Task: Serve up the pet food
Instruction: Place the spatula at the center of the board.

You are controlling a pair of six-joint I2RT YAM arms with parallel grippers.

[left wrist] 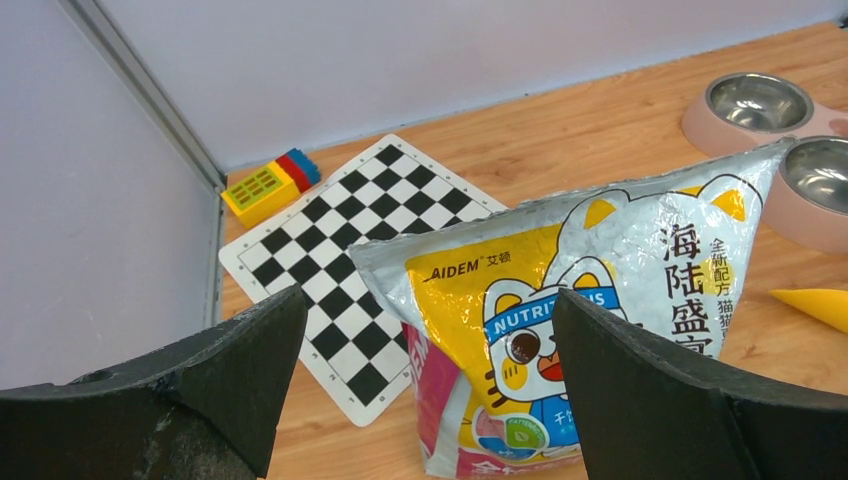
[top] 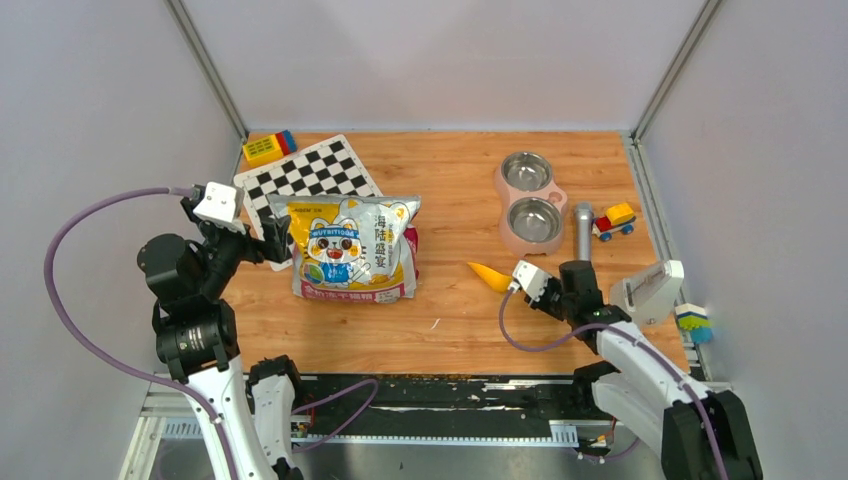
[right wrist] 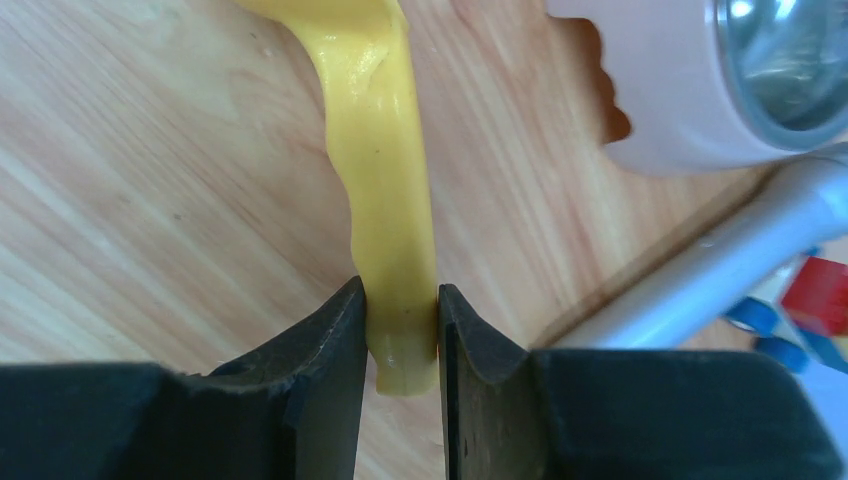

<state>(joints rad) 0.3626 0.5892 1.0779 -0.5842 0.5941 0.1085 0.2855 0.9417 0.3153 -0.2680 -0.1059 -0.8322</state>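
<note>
Right gripper (right wrist: 400,312) pinches the handle end of the yellow scoop (right wrist: 385,180); the scoop's bowl is cut off in the wrist view. Left gripper (left wrist: 430,310) is spread wide, touching nothing, just beside the cat bag (left wrist: 620,290) standing on the table (top: 450,330). The pet food itself can't be seen in any view.

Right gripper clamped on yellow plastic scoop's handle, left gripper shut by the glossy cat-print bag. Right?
No. The left gripper is wide open, not shut, by the glossy cat-print bag; the left wrist view shows it. The rest holds.
</note>
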